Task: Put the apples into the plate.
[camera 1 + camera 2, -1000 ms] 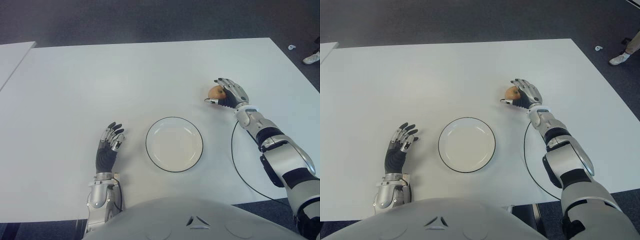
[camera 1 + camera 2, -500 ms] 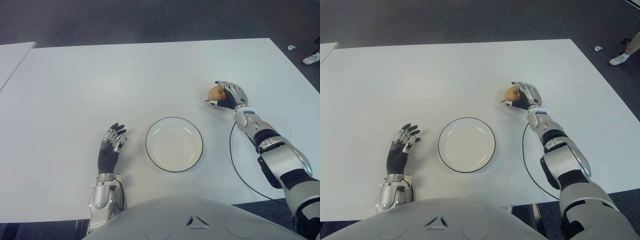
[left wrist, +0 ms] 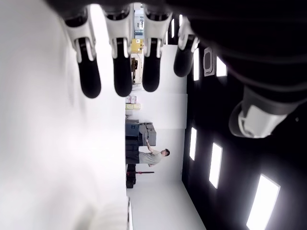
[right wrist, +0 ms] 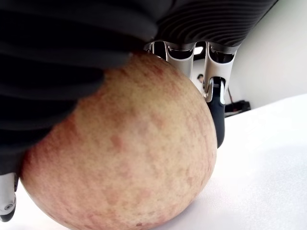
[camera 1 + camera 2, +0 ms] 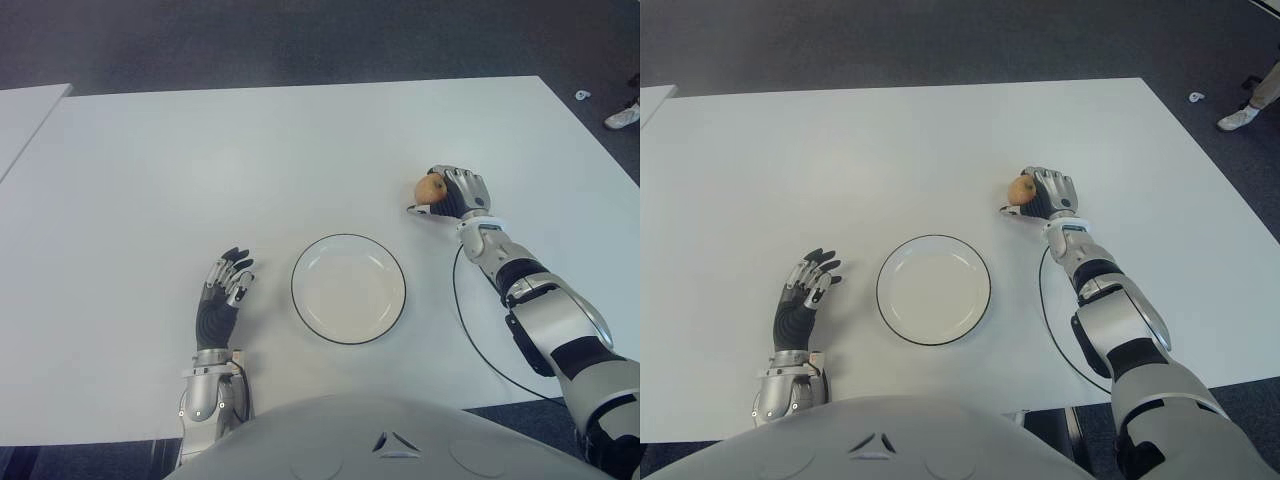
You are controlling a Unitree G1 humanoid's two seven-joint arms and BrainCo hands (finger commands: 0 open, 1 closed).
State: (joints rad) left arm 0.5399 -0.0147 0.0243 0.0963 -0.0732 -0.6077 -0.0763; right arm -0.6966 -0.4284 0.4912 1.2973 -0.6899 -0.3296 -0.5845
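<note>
On the white table (image 5: 150, 180), the right robot hand (image 5: 455, 192) has closed around the apple (image 5: 431, 187), beyond the empty plate (image 5: 349, 289) to its right; carrying comes next. Left robot hand (image 5: 222, 292) stays open beside the plate's left.

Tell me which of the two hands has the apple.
The right hand: its fingers wrap the apple, right of the plate. The left hand is open, holding nothing.

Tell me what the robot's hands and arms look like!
Each arm is covered in shiny silver-grey shells with black bands at the joints. The left hand and the right hand have black rubbery palms and silver fingers with dark tips. A thin black cable loops beside the right forearm over the white table.
</note>
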